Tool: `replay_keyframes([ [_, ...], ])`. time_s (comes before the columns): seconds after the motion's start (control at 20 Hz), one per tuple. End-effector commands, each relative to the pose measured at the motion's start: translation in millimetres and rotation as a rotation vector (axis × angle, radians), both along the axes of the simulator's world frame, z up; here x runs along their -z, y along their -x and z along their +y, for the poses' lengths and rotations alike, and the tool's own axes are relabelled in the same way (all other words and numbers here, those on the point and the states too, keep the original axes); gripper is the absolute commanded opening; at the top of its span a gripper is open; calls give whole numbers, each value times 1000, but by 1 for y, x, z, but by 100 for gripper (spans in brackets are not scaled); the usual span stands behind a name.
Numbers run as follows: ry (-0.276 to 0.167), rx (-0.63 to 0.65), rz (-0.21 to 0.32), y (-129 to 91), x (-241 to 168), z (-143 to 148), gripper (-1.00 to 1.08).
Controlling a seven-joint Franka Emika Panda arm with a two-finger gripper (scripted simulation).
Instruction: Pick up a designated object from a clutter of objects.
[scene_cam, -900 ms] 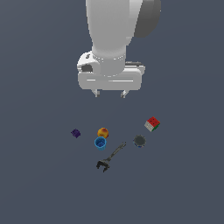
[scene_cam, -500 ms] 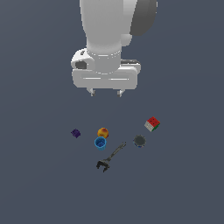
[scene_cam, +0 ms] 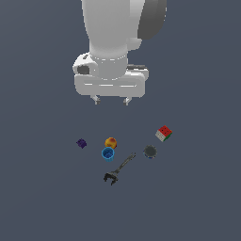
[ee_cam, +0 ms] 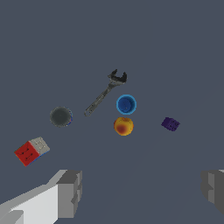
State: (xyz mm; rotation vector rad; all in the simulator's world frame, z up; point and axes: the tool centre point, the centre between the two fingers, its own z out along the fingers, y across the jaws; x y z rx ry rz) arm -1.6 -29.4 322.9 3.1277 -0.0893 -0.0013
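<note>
The small bright blue cup [scene_cam: 108,153] stands upright on the dark floor, touching or nearly touching the orange-yellow ball [scene_cam: 110,142]. In the wrist view the cup [ee_cam: 126,104] shows its round open rim next to the ball [ee_cam: 123,126]. My gripper [scene_cam: 111,100] hangs high above the clutter, open and empty, with its fingertips [scene_cam: 96,100] spread wide. In the wrist view the gripper [ee_cam: 142,192] shows one grey finger [ee_cam: 69,192] at each side, well apart from the cup.
A purple block [scene_cam: 81,143] lies at the exterior view's left of the ball. A black-grey clamp-like tool [scene_cam: 118,169], a dark round disc [scene_cam: 149,151] and a red-green-white cube [scene_cam: 164,133] lie at the exterior view's right and front.
My gripper has risen a little and shifted slightly toward the exterior view's left. The objects on the floor have not moved.
</note>
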Motion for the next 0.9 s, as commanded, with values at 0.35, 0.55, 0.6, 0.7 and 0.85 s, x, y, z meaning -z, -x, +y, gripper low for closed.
replay_keyframes([
  [0.35,-8,85,0,-24,47,-5,100],
  [0.55,-13,147,-1,-38,82,-9,100],
  [0.6,-13,165,-1,-42,92,-11,100],
  [0.7,-15,203,-1,-48,114,-13,100],
  [0.85,-16,257,-2,-56,146,-17,100],
])
